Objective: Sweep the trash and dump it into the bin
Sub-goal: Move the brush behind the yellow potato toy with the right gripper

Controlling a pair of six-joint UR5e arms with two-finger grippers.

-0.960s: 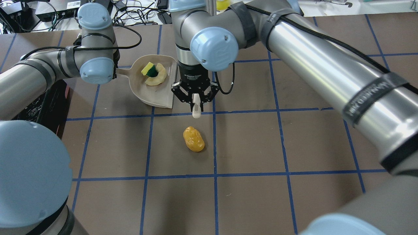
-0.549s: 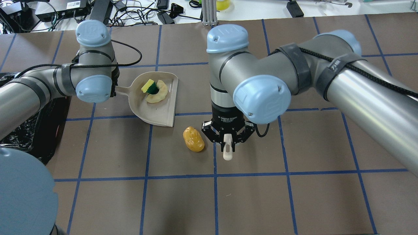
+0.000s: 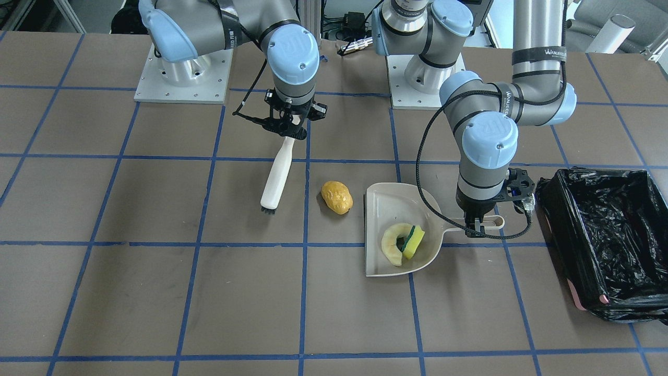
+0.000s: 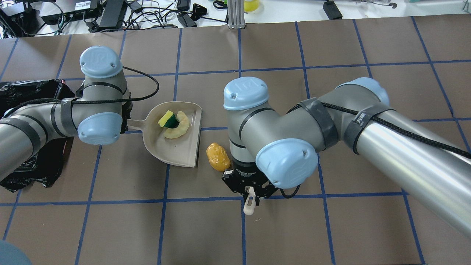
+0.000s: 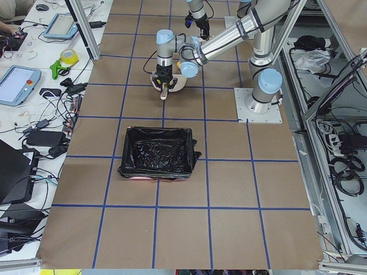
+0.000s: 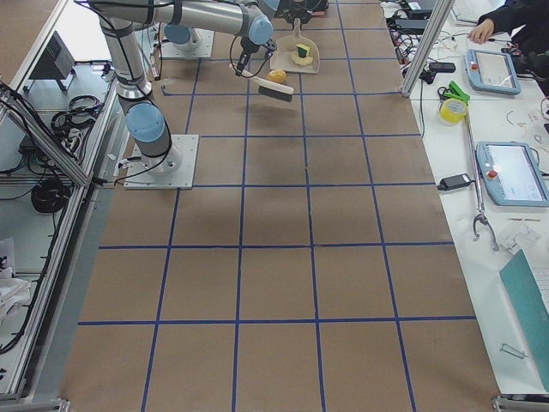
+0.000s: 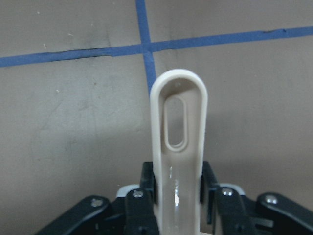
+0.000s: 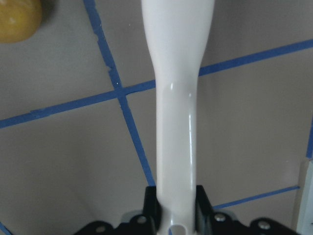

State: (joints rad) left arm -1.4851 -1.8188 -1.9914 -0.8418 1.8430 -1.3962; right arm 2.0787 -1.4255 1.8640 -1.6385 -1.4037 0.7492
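Note:
The trash is in three pieces. A glossy orange lump [image 3: 336,197] lies on the table just off the open mouth of the beige dustpan [image 3: 378,261]. A cream ring slice [image 3: 390,243] and a yellow-green sponge [image 3: 415,239] rest inside the pan. My left gripper [image 3: 476,225] is shut on the dustpan handle [image 7: 178,127]. My right gripper [image 3: 290,130] is shut on the beige brush [image 3: 276,177], whose bristles hover above the table on the far side of the lump from the pan, a small gap away. The bin [image 3: 626,175] stands beyond the pan's handle.
The bin's black bag [image 4: 25,95] spills over its edges next to my left elbow. Cables and devices crowd the far table edge [image 4: 147,14]. Blue tape lines grid the brown table [image 4: 346,187].
My right arm carried the brush from the pan's mouth toward the robot, past the lump to its other side. The left arm slid the dustpan closer to the lump, which stayed put.

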